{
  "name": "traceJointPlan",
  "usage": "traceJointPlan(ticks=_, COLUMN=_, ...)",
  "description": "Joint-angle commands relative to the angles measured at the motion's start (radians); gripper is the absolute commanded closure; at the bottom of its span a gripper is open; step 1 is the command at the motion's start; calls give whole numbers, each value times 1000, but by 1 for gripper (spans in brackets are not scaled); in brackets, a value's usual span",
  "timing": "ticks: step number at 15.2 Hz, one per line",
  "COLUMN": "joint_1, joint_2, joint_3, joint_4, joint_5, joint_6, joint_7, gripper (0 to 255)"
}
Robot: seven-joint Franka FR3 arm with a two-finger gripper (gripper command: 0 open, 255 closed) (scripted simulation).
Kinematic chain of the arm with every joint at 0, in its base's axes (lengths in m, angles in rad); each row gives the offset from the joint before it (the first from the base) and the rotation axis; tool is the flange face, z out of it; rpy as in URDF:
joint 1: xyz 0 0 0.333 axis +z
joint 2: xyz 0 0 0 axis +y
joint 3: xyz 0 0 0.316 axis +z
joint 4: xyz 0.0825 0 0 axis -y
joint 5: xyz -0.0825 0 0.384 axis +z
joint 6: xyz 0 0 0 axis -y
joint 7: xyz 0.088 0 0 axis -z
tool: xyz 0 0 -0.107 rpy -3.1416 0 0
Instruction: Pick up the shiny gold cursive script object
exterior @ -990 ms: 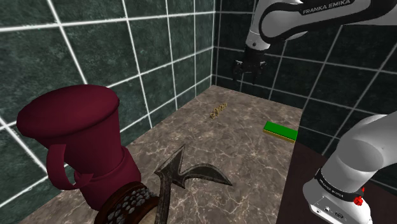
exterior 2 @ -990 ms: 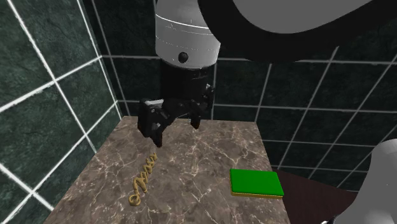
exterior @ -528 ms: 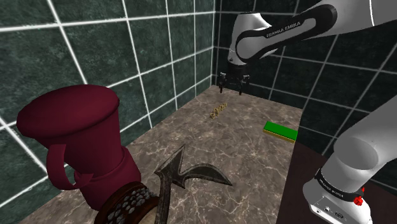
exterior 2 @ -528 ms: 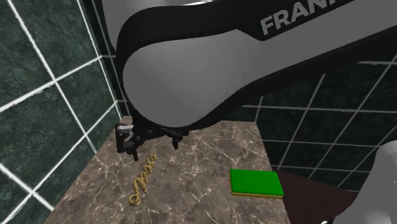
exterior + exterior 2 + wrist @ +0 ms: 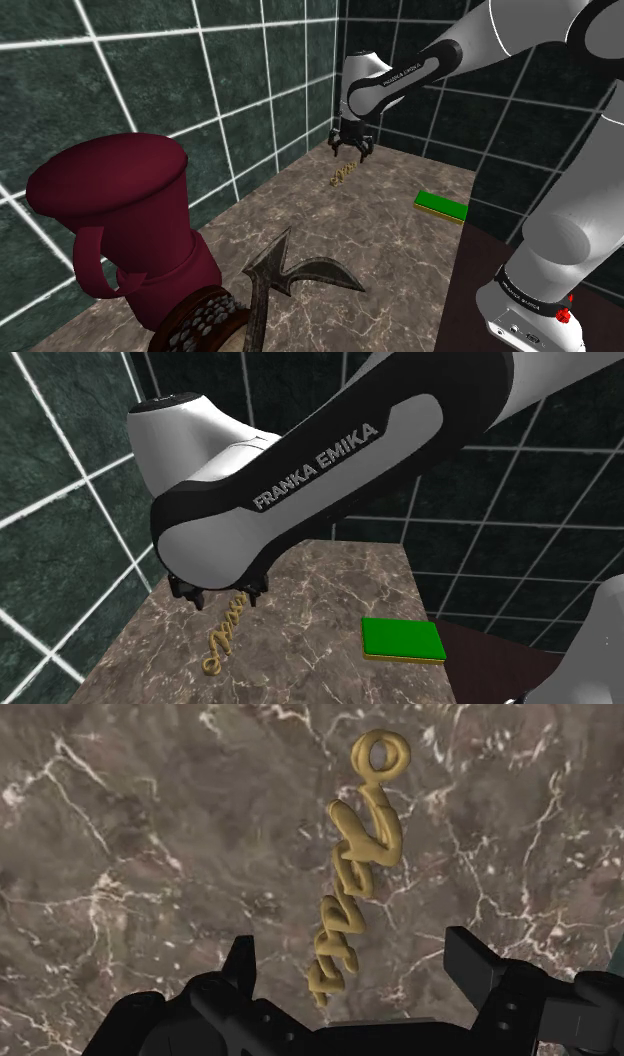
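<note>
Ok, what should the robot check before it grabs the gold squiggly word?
1. Open fingers: ok, they stand apart.
2. The gold script lined up with them: ok, its near end lies in the gap.
3. One finger on each side of its thin width: ok.
4. Down at its level: not ok, they look to be above it.
5. The green block out of the way: ok, it lies apart on the marble top.

Marble counter (image 5: pixel 385 235) bears gold script (image 5: pixel 220 639), green slab (image 5: pixel 441 206) — perhaps an anchor (image 5: pixel 290 272).
</note>
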Motion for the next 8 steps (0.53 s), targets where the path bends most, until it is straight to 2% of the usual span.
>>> traceJointPlan(ticks=1, joint_1=0, joint_2=37, joint_3=-5, joint_4=10, joint_5=-18, joint_6=19, joint_7=38, gripper=0)
traceJointPlan(ticks=8, joint_1=4, joint_2=89, joint_3=-11, joint_4=-23, joint_5=-49, joint_6=99, joint_7=62, gripper=0)
